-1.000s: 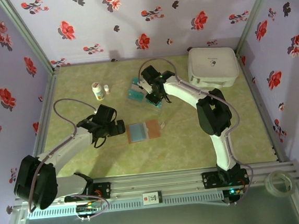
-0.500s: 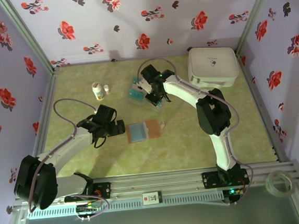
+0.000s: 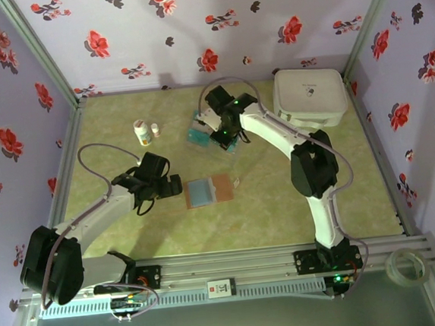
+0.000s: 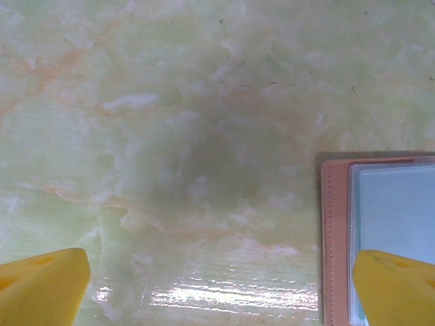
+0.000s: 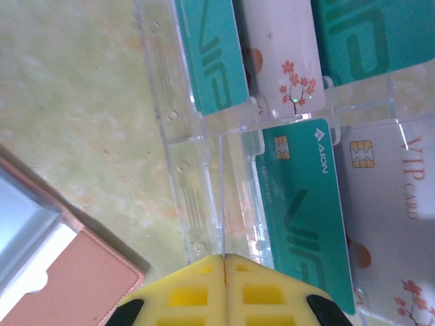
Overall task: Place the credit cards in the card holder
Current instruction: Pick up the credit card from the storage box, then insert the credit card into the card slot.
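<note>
Marbled tabletop: card holder is laid open centrally; credit cards are heaped beyond it, most judged unloaded. Left gripper is spread beside it; right gripper is pressed together over them.

card holder lies open in the middle of the desk. credit cards sit in a cluster behind it, toward the back, overlapping in plastic sleeves. two small bottles stand left of the credit cards, well apart from the card holder. large case in the back-right corner, right of the credit cards. tape roll off the desk, at the right end of the front rail
</note>
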